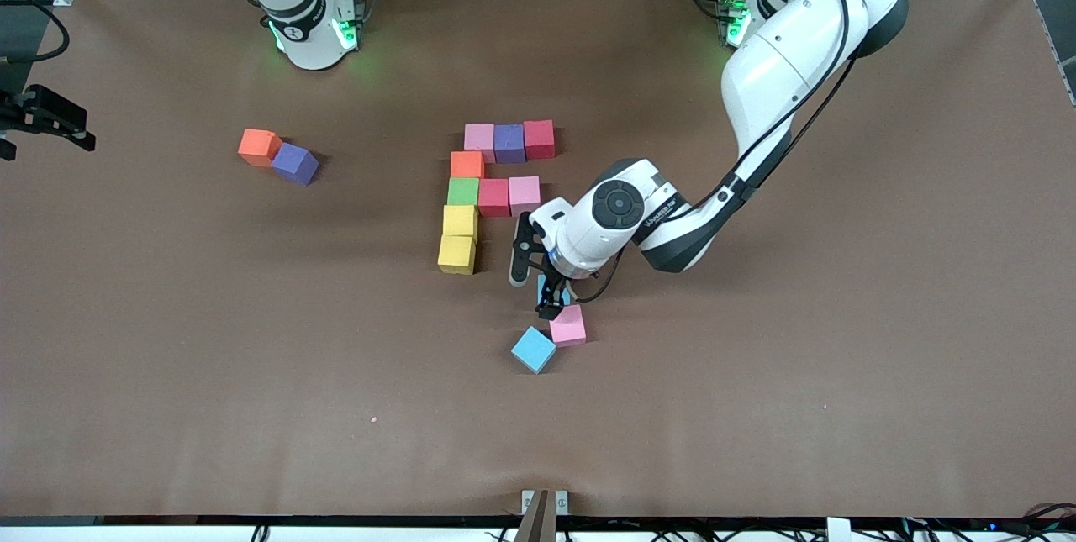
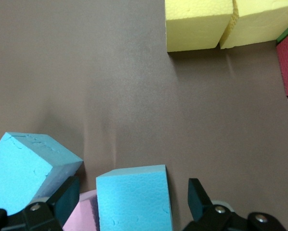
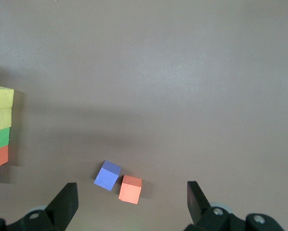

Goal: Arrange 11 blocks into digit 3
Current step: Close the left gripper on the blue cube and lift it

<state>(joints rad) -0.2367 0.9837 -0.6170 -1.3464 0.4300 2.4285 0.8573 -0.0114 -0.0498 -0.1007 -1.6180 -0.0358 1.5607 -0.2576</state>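
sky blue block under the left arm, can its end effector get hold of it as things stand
Probably yes: the left end effector is open, fingers either side of the sky blue block; a pink block crowds one finger.

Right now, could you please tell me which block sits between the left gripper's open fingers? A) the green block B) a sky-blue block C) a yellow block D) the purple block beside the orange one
B: in the left wrist view the left gripper has an open finger on each side of a sky-blue block, while the two yellow blocks lie apart from it on the table.
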